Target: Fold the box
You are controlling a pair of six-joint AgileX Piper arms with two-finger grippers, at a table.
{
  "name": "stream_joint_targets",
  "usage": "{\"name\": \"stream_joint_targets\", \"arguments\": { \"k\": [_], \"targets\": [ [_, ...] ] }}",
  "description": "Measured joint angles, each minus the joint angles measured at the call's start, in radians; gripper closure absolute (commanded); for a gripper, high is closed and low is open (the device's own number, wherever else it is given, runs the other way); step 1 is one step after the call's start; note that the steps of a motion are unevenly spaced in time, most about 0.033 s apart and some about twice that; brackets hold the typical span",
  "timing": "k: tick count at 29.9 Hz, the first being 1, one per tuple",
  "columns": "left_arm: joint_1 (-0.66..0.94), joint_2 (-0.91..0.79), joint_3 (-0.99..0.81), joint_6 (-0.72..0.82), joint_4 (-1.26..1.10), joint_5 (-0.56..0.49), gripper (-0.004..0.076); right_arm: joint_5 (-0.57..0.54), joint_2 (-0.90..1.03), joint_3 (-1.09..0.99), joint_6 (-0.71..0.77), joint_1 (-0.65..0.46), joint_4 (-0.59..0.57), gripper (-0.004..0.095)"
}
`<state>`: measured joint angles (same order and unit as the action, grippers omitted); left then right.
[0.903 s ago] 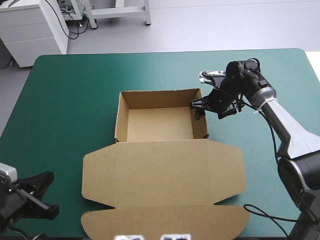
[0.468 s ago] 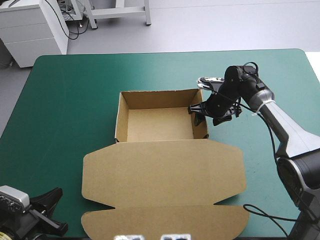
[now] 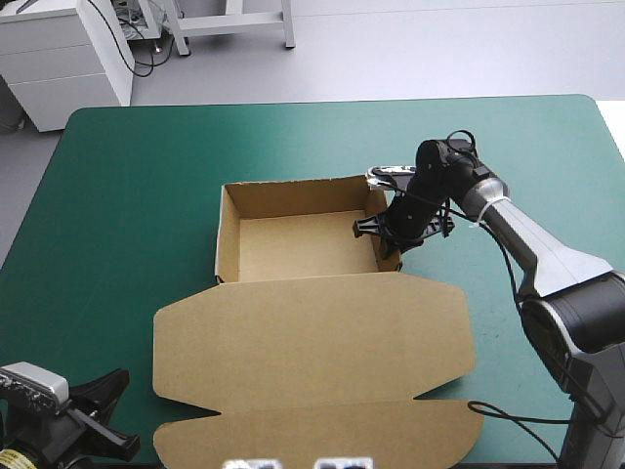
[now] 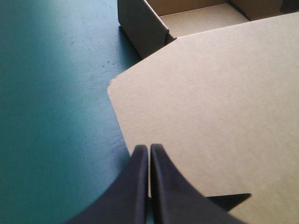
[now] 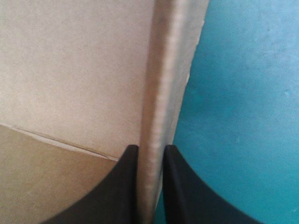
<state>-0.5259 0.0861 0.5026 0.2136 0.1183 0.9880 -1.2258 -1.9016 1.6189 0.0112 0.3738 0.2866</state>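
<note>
R gripper [image 5: 149, 148] pinches box's [image 3: 293, 244] right wall [image 5: 161, 70]; should hold it w/o crushing. L gripper [image 4: 149, 147], fingers together and empty, hovers at table's [image 3: 127, 195] near-left corner.

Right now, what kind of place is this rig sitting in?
Likely a robotics lab workcell: a table with a teal-green cover, the right gripper shut on a wall of the brown box, and a white cabinet and cables beyond the far edge.
</note>
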Motion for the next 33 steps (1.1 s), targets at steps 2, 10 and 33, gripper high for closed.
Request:
{"name": "stream_joint_targets", "arguments": {
  "k": [2, 10, 33],
  "targets": [
    [0.000, 0.000, 0.000, 0.000, -0.002, 0.000, 0.0729, 0.002, 0.000, 0.000, 0.001, 0.000, -0.016, 0.0922],
    [0.000, 0.000, -0.006, 0.000, -0.004, 0.001, 0.0731, -0.012, 0.024, 0.063, -0.011, -0.003, -0.115, 0.0922],
    [0.000, 0.000, -0.007, 0.000, -0.005, 0.016, 0.0731, -0.028, 0.045, 0.378, -0.107, -0.694, -0.352, 0.0927]
  ]
}}
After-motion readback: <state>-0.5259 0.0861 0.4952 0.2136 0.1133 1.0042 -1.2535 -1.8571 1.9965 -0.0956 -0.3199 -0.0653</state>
